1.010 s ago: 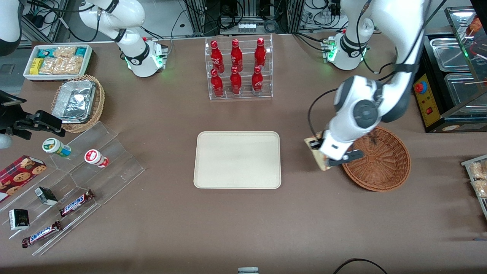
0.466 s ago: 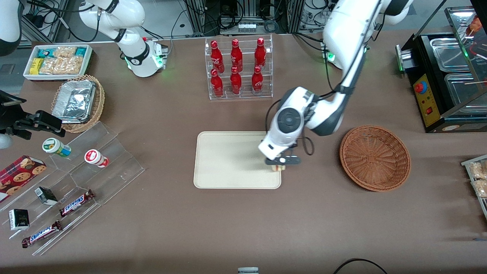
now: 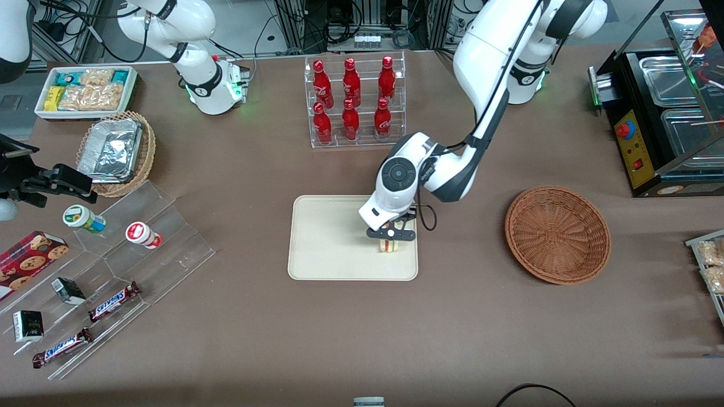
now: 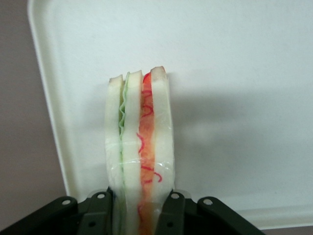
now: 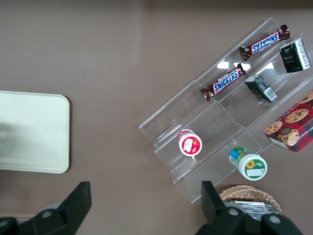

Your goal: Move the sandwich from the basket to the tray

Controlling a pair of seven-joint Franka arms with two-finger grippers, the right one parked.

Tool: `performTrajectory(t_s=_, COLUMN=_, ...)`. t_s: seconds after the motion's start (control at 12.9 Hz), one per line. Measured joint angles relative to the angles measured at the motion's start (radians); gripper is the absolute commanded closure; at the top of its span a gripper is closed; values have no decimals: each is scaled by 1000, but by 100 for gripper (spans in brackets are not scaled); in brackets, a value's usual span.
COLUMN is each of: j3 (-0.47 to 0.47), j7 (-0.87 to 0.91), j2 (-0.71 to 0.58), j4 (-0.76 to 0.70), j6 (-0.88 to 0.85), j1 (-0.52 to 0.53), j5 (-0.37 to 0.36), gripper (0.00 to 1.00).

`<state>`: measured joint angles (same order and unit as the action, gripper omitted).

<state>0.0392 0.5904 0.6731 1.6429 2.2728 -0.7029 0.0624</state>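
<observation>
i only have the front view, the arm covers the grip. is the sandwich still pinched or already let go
Observer: Pinched. In the wrist view the gripper has its fingers pressed on both bread faces of the sandwich.
Operator: is it flat or on edge
Observer: On edge, with the red and green filling showing between the slices.
Operator: over the tray
Observer: Yes, the tray fills the wrist view around it, its rim close beside the sandwich.

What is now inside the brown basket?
Nothing is visible inside the basket. The sandwich is over the tray, held by the tool.
</observation>
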Motion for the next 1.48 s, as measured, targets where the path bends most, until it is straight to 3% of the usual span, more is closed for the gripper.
performTrajectory(t_s=0.16, j3=0, j7=0, j2=3, j4=-1, j6=1, j1=-10, j5=0, gripper=35)
performTrajectory(t_s=0.23, j3=-1, j7=0, j2=6, j4=-3, j6=6, j1=-11, j5=0, gripper=11)
performTrajectory(t_s=0.31, j3=-2, j7=0, j2=8, j4=-4, j6=11, j1=-10, j5=0, gripper=0)
performTrajectory(t_s=0.62, j3=-18, j7=5, j2=-3, j4=-27, j6=-7, j1=-8, j5=0, gripper=0)
performTrajectory(t_s=0.85, j3=-65, j7=8, j2=-128, j4=-42, j6=-231, j1=25, j5=1, gripper=0)
performTrajectory(t_s=1.24, j3=-77, j7=-5, j2=-397, j4=27, j6=-373, j1=216, j5=21, gripper=0)
performTrajectory(t_s=1.48, j3=-80, j7=-142, j2=-488, j4=59, j6=-466, j1=337, j5=21, gripper=0)
